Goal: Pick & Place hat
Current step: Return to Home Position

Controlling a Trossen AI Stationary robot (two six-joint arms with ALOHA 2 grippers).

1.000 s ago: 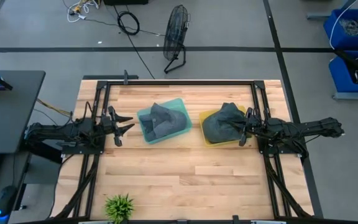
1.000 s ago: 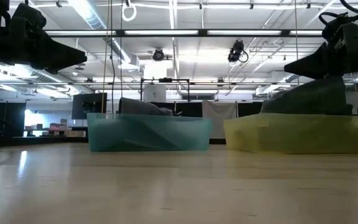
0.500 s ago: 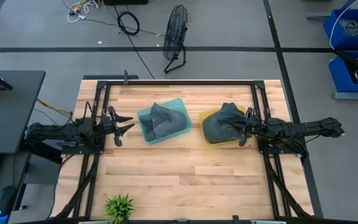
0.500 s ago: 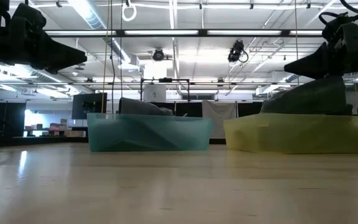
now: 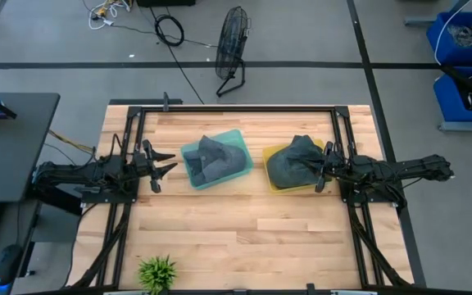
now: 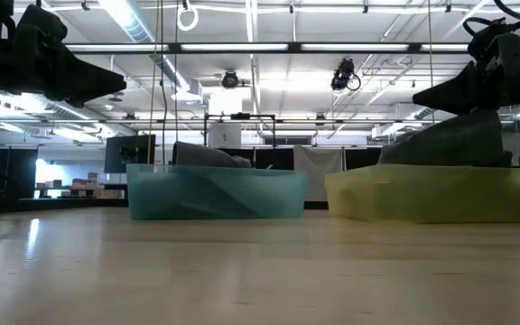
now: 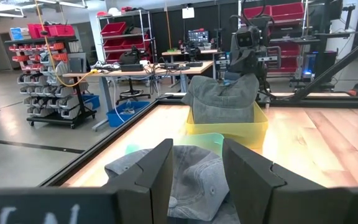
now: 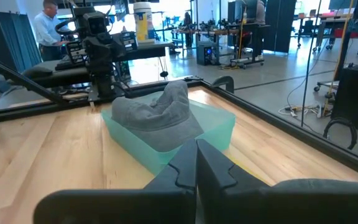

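A grey hat (image 5: 211,156) lies in a teal bin (image 5: 238,139) at the table's middle. It also shows in the left wrist view (image 7: 185,174) and the right wrist view (image 8: 157,115). A darker grey hat (image 5: 293,160) is heaped in a yellow bin (image 5: 273,156) to its right and rises above the rim (image 6: 463,135). My right gripper (image 5: 321,172) is shut, with no cloth between its fingertips (image 8: 196,163), right above this hat's right side (image 8: 316,193). My left gripper (image 5: 161,164) is open and empty (image 7: 194,168), left of the teal bin and above the table. My right gripper hovers level from the table's right, close over the dark hat's right side. I cannot tell whether it touches the hat.
A small green plant (image 5: 156,272) stands at the table's near left. A black frame (image 5: 236,108) runs along the table's far edge and down both sides. Bare wood (image 5: 244,229) lies in front of the bins. A person (image 8: 45,25) stands beyond the table.
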